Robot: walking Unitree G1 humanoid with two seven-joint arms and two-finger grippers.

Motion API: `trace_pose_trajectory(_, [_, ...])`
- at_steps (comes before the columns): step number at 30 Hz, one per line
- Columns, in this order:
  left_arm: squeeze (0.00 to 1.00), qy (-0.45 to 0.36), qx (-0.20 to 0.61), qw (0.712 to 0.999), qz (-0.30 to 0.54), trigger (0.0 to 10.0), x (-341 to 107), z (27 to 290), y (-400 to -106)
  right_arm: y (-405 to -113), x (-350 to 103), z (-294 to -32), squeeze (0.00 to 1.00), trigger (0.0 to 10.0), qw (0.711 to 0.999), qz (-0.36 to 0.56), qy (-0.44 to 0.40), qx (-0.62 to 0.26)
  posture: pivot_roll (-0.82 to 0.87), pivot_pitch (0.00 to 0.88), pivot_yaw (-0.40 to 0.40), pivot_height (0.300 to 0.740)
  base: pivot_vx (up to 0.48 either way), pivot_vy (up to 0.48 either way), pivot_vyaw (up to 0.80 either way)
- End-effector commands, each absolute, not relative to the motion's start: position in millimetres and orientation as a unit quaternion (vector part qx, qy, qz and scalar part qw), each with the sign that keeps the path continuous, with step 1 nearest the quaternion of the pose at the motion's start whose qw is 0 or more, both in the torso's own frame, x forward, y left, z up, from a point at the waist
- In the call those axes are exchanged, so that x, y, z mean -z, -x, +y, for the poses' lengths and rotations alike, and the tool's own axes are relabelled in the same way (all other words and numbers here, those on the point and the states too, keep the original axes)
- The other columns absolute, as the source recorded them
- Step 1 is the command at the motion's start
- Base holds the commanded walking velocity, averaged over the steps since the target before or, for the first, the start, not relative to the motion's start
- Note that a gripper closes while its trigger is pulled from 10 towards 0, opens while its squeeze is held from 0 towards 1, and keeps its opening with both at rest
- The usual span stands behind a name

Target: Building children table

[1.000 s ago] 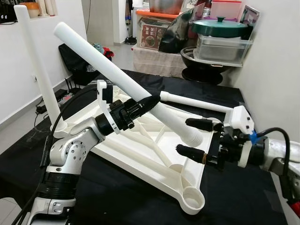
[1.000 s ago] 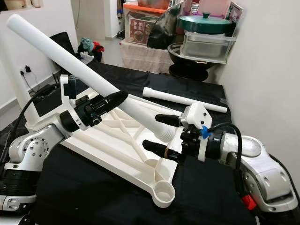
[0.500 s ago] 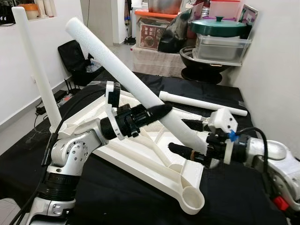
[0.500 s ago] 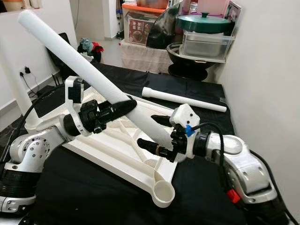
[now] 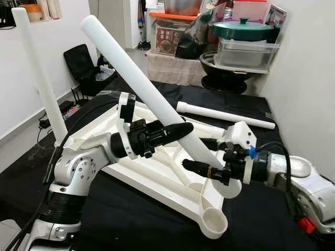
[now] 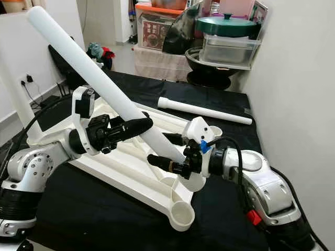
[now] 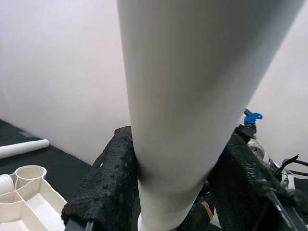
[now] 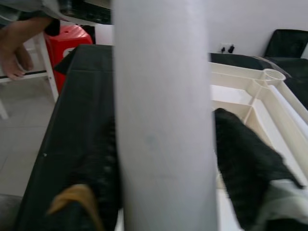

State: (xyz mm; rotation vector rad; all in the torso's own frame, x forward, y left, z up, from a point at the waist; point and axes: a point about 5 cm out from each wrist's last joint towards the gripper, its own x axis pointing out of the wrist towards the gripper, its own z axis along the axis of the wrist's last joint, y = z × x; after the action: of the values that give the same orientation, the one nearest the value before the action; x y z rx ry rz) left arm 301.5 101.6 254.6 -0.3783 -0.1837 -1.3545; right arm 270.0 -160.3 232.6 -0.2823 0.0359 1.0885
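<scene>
My left claw [image 5: 180, 129] clamps the white table leg [image 5: 137, 89] mid-length, its long axis slanting down from upper left toward my right claw [image 5: 201, 156], whose fingers straddle its lower end, spread apart, just above the upturned tabletop's [image 5: 157, 180] corner socket [image 5: 214, 225]

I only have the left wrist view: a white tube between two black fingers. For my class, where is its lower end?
Observer: The leg slants down to the upturned tabletop; its lower end sits by a near corner socket.
Operator: Is the right gripper on it?
Observer: Yes, the right gripper straddles it just above that end, below the left gripper.
Operator: Any legs already fitted?
Observer: One stands upright at the far left corner; another lies loose behind.
</scene>
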Motion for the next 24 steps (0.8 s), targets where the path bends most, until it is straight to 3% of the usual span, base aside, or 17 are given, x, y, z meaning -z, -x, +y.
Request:
trace_pose_trajectory(1, [0.0, 0.173, 0.636, 0.747, -0.085, 5.8, -253.3, 99.7, -299.9, -267.5, -231.1, -156.6, 0.0, 0.0, 0.84, 0.02, 0.126, -0.527, 0.01, 0.0, -0.057, 0.74, 0.0, 0.0, 0.0])
trace_pose_trajectory(2, [0.0, 0.173, 0.636, 0.747, -0.085, 5.8, -253.3, 99.7, -299.9, -267.5, -231.1, -156.6, 0.0, 0.0, 0.84, 0.02, 0.126, -0.527, 0.01, 0.0, -0.057, 0.74, 0.0, 0.0, 0.0])
trace_pose_trajectory(3, [0.0, 0.168, 0.634, 0.75, -0.088, 8.7, -253.1, 99.1, -301.0, -266.0, -228.2, -154.7, 0.0, 0.0, 0.837, 0.024, 0.128, -0.531, 0.01, 0.0, -0.057, 0.74, 0.0, 0.0, 0.0])
trace_pose_trajectory(6, [0.0, 0.164, 0.632, 0.751, -0.092, 8.7, -253.3, 98.0, -301.9, -265.4, -225.1, -153.0, 0.0, 0.0, 0.835, 0.03, 0.131, -0.533, 0.01, 0.0, -0.057, 0.74, 0.0, 0.0, 0.0])
trace_pose_trajectory(7, [0.0, 0.163, 0.632, 0.752, -0.094, 10.0, -254.1, 96.8, -303.1, -265.4, -221.8, -150.7, 0.0, 0.0, 0.834, 0.035, 0.136, -0.534, 0.01, 0.0, -0.055, 0.74, 0.0, 0.0, 0.0])
trace_pose_trajectory(14, [0.0, 0.166, 0.637, 0.747, -0.099, 10.0, -258.4, 92.1, -306.3, -271.9, -211.1, -141.2, 0.0, 0.0, 0.839, 0.051, 0.159, -0.518, 0.0, 0.0, -0.051, 0.74, 0.0, 0.0, 0.0])
trace_pose_trajectory(15, [0.0, 0.166, 0.639, 0.745, -0.099, 10.0, -258.3, 90.6, -306.3, -273.9, -208.9, -139.0, 0.0, 10.0, 0.839, 0.055, 0.172, -0.514, 0.0, 0.0, -0.05, 0.74, 0.0, 0.0, 0.0])
trace_pose_trajectory(20, [0.0, 0.164, 0.644, 0.741, -0.098, 10.0, -257.3, 87.5, -306.2, -275.3, -205.9, -132.0, 0.0, 10.0, 0.831, 0.057, 0.196, -0.517, 0.0, 0.0, -0.048, 0.74, 0.0, 0.0, 0.0])
trace_pose_trajectory(21, [0.0, 0.163, 0.646, 0.739, -0.099, 10.0, -257.4, 86.4, -305.9, -276.2, -206.3, -129.8, 0.99, 10.0, 0.828, 0.06, 0.197, -0.521, 0.0, 0.0, -0.05, 0.74, 0.0, 0.0, 0.0])
trace_pose_trajectory(24, [0.0, 0.164, 0.647, 0.738, -0.1, 10.0, -258.3, 84.9, -306.1, -277.4, -206.9, -124.8, 1.0, 10.0, 0.824, 0.058, 0.201, -0.527, 0.01, 0.0, -0.054, 0.74, 0.0, 0.0, 0.0])
